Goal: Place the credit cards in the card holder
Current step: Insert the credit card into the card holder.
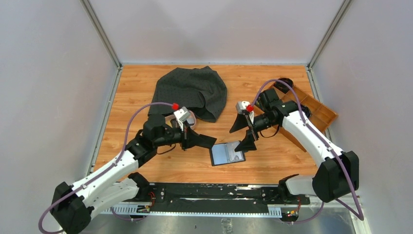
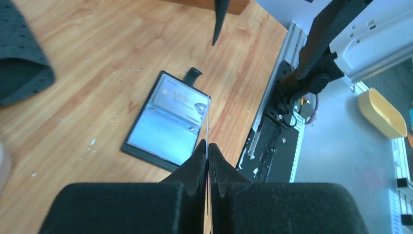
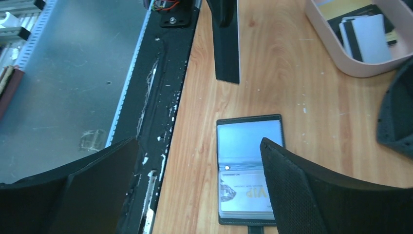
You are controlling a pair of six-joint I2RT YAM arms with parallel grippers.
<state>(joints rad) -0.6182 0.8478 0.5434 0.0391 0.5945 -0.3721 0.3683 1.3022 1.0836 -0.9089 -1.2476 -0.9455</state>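
The card holder (image 1: 227,153) lies open and flat on the bench (image 1: 146,87), near the front edge, between my two arms. One silver card with "VIP" printed on it (image 2: 181,100) sits in one of its grey-blue pockets. My left hand (image 2: 208,148) is closed tight on one thin card (image 2: 208,122). I see this card's broad black face, high above the left edge of the holder, and it does not touch. My right hand (image 1: 236,140) is wide open and holds nothing; it hangs high over the holder. Near the left wrist stands the pink dish (image 3: 350,67) with more cards (image 3: 366,31) inside. Farther back lies a dark grey cloth (image 1: 192,90), and a wooden tray (image 1: 324,114) is at the right.
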